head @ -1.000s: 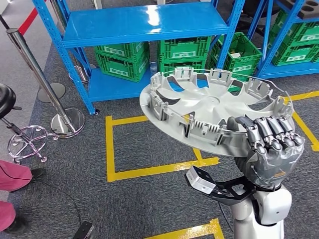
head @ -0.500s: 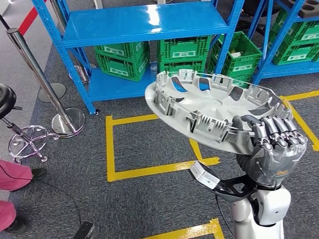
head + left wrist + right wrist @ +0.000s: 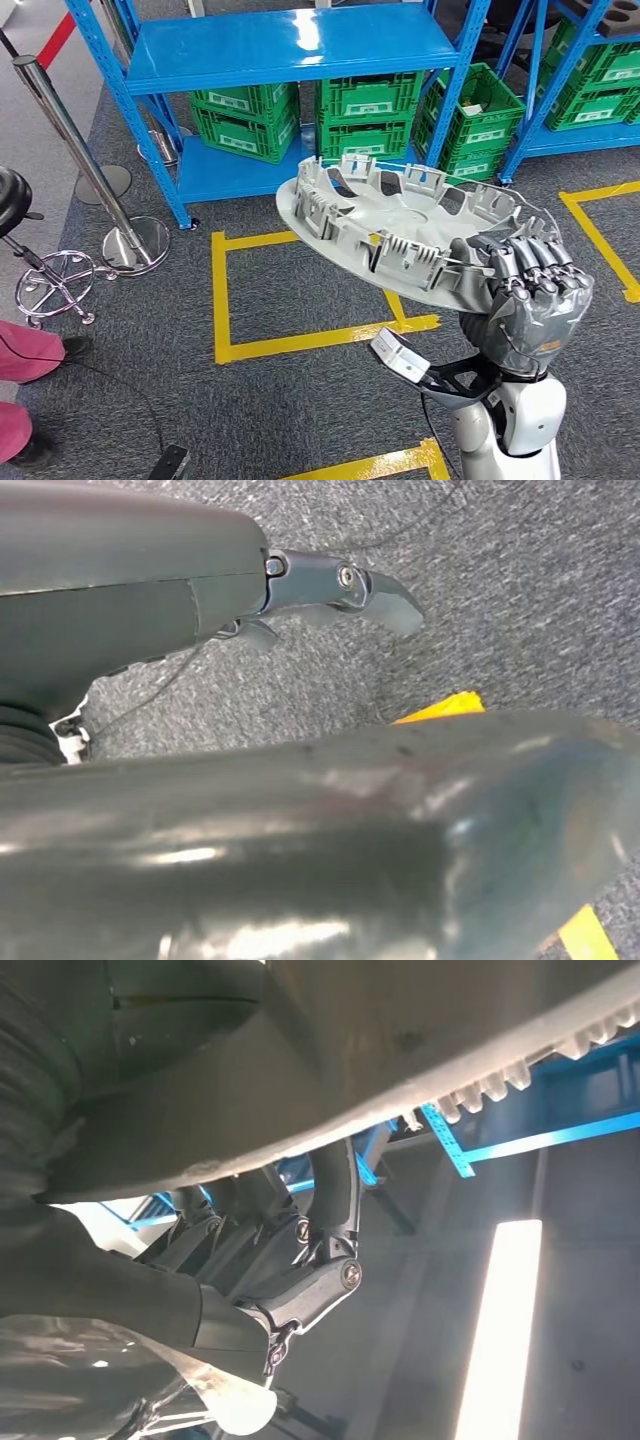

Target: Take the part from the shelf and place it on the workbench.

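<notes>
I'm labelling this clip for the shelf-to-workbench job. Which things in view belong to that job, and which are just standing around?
Part of the job:
- grey wheel cover, gripped at its rim
- right hand, fingers curled over that rim
- blue shelf

Just standing around:
- green crates
- chrome stanchion
- black stool
- yellow floor tape
- a person's pink-clad legs

Dark fingers (image 3: 332, 580) reach over grey carpet (image 3: 528, 590) (speckled), near yellow floor tape (image 3: 441, 707).
</notes>
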You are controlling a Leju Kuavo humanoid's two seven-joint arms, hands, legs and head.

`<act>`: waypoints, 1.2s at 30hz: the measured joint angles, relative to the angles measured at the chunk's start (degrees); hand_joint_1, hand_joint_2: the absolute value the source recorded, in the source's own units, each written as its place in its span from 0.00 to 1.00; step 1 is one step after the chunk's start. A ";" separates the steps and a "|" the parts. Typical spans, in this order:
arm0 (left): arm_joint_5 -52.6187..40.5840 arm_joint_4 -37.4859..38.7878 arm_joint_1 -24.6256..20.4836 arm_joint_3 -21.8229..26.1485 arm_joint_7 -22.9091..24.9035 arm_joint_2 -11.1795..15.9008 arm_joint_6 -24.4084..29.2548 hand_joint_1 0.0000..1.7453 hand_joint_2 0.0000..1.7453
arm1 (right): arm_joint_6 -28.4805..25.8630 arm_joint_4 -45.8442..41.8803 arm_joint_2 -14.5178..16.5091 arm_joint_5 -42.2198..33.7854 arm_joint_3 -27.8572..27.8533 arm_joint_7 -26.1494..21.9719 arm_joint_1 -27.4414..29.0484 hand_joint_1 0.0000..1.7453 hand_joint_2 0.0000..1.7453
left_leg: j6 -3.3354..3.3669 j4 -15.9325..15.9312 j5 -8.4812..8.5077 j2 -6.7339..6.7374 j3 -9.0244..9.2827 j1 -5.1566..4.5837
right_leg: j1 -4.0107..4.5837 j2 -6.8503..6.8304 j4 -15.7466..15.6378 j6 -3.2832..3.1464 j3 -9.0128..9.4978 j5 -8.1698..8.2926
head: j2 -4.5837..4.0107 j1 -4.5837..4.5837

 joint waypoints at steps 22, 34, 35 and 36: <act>-0.55 -0.01 -0.12 1.02 2.13 0.16 0.84 0.00 0.00 | -0.01 -4.73 -0.15 -0.05 0.09 -0.96 0.45 1.00 1.00 | -2.04 16.08 -7.02 -0.45 -6.26 0.56 | -0.12 3.38 1.05 -2.03 0.31 -0.34 | 0.00 0.03; 2.34 -0.03 -0.34 3.95 8.81 0.07 2.84 0.00 0.00 | -0.01 -8.07 0.02 -0.10 -0.58 -2.04 0.33 1.00 1.00 | -0.06 1.33 -0.60 -0.34 -0.95 0.50 | -0.13 0.67 12.89 0.55 -6.83 -6.03 | 0.00 0.52; 2.66 -0.03 -0.28 4.46 9.28 0.08 2.95 0.00 0.00 | -0.01 -8.29 0.02 -0.10 -0.60 -2.18 0.40 1.00 1.00 | -0.07 1.36 -0.61 0.46 -0.97 0.46 | -0.16 0.43 15.03 0.73 -7.55 -6.62 | 0.00 0.51; 2.95 -0.03 -0.27 4.90 9.67 0.09 2.99 0.00 0.00 | -0.01 -8.52 0.02 -0.09 -0.63 -2.24 0.46 1.00 1.00 | -0.09 1.38 -0.62 1.21 -0.97 0.42 | -0.18 0.25 15.08 0.83 -7.25 -6.19 | 0.00 0.53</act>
